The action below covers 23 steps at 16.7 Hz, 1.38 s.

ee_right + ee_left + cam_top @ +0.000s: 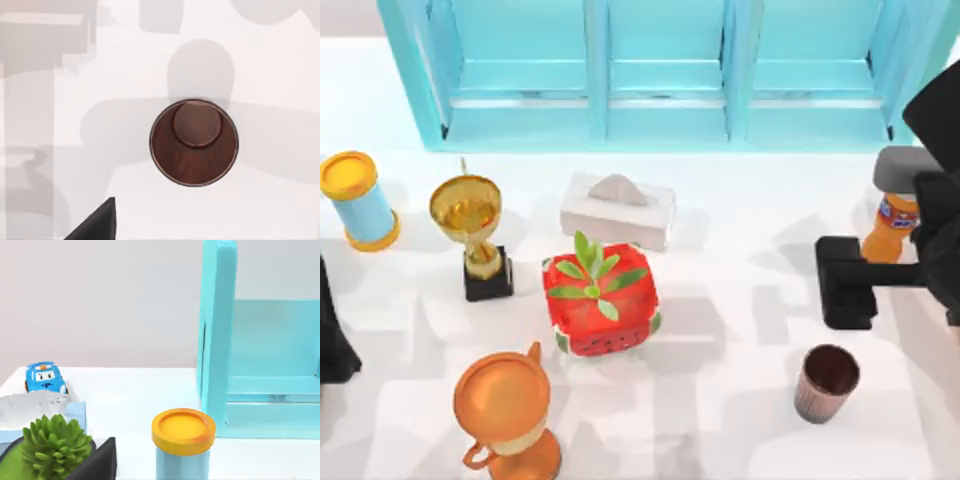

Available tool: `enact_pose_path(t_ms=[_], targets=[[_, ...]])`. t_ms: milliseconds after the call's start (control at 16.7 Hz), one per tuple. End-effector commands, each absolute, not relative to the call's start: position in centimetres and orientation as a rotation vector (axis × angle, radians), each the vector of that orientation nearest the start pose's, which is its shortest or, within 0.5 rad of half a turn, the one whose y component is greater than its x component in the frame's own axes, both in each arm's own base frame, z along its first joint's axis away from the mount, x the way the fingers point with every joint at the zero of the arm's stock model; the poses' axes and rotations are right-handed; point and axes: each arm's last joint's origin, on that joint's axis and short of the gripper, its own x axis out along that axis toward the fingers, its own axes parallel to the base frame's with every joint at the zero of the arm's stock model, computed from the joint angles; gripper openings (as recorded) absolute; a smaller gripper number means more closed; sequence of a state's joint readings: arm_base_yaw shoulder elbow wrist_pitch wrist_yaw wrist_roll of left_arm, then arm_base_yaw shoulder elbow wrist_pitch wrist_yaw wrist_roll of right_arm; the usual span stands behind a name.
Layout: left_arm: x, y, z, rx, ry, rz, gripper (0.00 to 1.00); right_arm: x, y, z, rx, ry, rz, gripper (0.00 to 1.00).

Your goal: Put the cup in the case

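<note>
On the white bench (740,440), going left to right: the left arm parked at the left edge, a blue can with a yellow lid (356,200), a gold trophy (470,232), an orange trophy (508,415), a red box with leaves (600,300) and a tissue box (617,209). The cup (826,382) stands upright near the front right, free of the right hand (847,283) just behind it; whether that hand is open I cannot tell. The orange bottle (890,228)'s label is unreadable. The blue case (660,70) runs along the back.

The cup (826,383) is brown-mauve with ribbed sides and a dark brown inside. The case (670,70) is light turquoise, on a white counter (740,420). One trophy (470,215) is gold on a black base; the two-handled trophy (507,415) is orange. A red watermelon-patterned pot (601,305) carries green leaves. The canister (358,200) is pale blue with a yellow lid.
</note>
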<state>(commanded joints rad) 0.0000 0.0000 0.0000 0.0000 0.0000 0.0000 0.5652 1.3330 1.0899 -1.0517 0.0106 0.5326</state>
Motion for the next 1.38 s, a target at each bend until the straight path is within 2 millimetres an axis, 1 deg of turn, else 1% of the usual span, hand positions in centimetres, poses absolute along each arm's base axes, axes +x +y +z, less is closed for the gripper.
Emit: enact_pose_path(t_ms=[180, 360, 480, 720, 840, 960, 1260, 1380], targets=[[10.6, -0.1, 16.0, 0.0, 0.0, 0.0, 1.0, 22.6, 14.7, 25.4, 0.032, 1.477, 0.048, 1.0], [10.6, -0.1, 16.0, 0.0, 0.0, 0.0, 1.0, 23.9, 15.3, 25.0, 0.011, 1.558, 0.001, 1.0], [10.6, -0.1, 16.0, 0.0, 0.0, 0.0, 1.0, 24.2, 15.4, 24.9, 0.008, 1.572, -0.008, 1.0], [10.6, -0.1, 16.0, 0.0, 0.0, 0.0, 1.0, 24.1, 15.4, 24.9, 0.006, 1.57, -0.004, 1.0], [10.6, -0.1, 16.0, 0.0, 0.0, 0.0, 1.0, 24.1, 15.4, 24.4, 0.006, 1.574, -0.008, 1.0], [10.6, -0.1, 16.0, 0.0, 0.0, 0.0, 1.0, 24.3, 15.4, 22.8, 0.005, 1.579, -0.012, 1.0], [10.6, -0.1, 16.0, 0.0, 0.0, 0.0, 1.0, 24.5, 15.6, 17.1, 0.014, 1.56, -0.002, 1.0], [10.6, -0.1, 16.0, 0.0, 0.0, 0.0, 1.0, 24.3, 15.4, 15.4, 0.009, 1.569, -0.006, 1.0]])
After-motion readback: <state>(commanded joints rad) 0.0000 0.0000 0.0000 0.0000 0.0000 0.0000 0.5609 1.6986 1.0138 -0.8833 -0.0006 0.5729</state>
